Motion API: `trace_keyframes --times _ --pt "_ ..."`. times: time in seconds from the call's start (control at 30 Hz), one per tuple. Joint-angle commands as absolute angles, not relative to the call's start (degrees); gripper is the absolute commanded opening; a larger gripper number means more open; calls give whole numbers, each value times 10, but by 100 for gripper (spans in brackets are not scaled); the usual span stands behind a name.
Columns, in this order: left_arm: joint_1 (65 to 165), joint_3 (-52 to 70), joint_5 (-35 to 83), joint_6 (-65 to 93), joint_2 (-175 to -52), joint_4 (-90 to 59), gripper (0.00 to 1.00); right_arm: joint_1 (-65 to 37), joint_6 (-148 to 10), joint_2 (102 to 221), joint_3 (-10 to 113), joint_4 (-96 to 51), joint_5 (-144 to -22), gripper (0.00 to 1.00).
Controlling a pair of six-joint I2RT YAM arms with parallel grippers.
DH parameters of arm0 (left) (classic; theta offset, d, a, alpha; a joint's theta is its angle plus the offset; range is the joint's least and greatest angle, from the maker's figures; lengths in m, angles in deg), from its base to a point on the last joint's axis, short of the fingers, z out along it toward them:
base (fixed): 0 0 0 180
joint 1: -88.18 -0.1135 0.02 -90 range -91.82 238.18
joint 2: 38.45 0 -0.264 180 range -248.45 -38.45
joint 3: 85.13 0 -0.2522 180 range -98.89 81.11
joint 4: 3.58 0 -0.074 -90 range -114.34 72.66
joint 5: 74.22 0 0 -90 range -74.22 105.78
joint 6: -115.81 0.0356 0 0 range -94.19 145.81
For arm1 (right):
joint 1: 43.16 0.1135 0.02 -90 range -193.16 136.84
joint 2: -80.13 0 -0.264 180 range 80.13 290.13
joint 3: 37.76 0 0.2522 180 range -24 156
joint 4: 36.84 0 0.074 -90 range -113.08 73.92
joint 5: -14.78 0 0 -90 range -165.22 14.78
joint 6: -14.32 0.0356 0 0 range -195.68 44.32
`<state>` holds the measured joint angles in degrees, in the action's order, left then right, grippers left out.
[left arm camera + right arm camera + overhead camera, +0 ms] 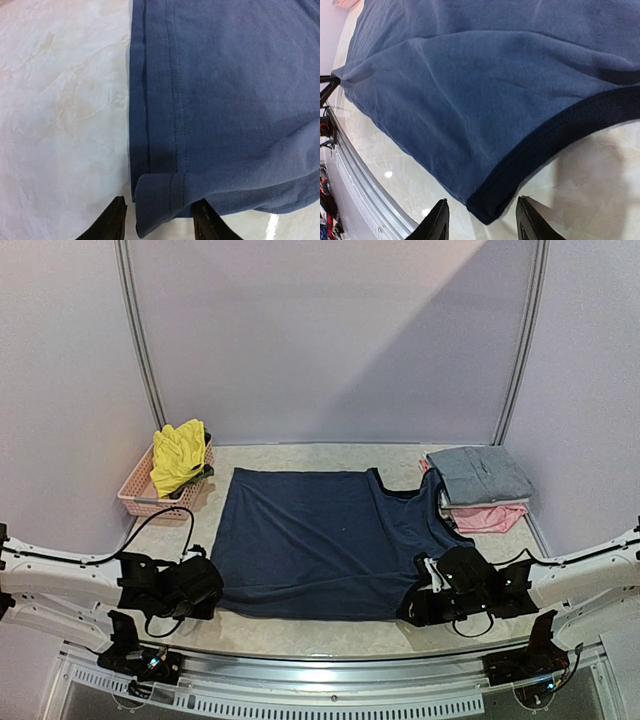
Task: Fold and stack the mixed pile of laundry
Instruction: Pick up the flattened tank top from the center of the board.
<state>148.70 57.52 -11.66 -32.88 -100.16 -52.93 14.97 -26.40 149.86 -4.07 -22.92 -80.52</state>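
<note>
A navy blue top (320, 540) lies spread flat in the middle of the table. My left gripper (205, 585) sits at its near left corner. In the left wrist view the folded-over hem corner (155, 200) lies between the black fingers (112, 222) of that gripper (160, 201), which stands open astride it. My right gripper (425, 600) is at the near right corner. There the dark-banded tip of the top (495, 205) lies between the jaws of the right gripper (483, 200), open with gaps on both sides. A yellow garment (178, 455) hangs over the basket.
A pink lattice basket (135, 495) stands at the far left by the wall. At the far right lies a folded stack with a grey piece (480, 475) on top and a pink piece (490, 518) underneath. A metal rail (320, 680) runs along the near edge.
</note>
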Motion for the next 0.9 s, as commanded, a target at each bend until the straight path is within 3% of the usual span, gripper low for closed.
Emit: trace_keyframes --times 0.0,0.2,0.37,0.57,0.87 --pt "1477 591 -111 -319 -986 -500 47 153 -259 1528 -37 -226 -815 41" --pt "1475 595 -110 -321 -977 -502 47 154 -254 1541 -37 -245 -818 17" --pt "1470 609 -126 -332 -929 -509 42 154 -253 1537 -40 -239 -814 7" --pt "1449 633 -88 -326 -874 -495 43 153 -250 1528 -49 -238 -809 3" --pt "1436 644 -69 -318 -940 -432 41 153 -251 1528 -50 -241 -810 0"
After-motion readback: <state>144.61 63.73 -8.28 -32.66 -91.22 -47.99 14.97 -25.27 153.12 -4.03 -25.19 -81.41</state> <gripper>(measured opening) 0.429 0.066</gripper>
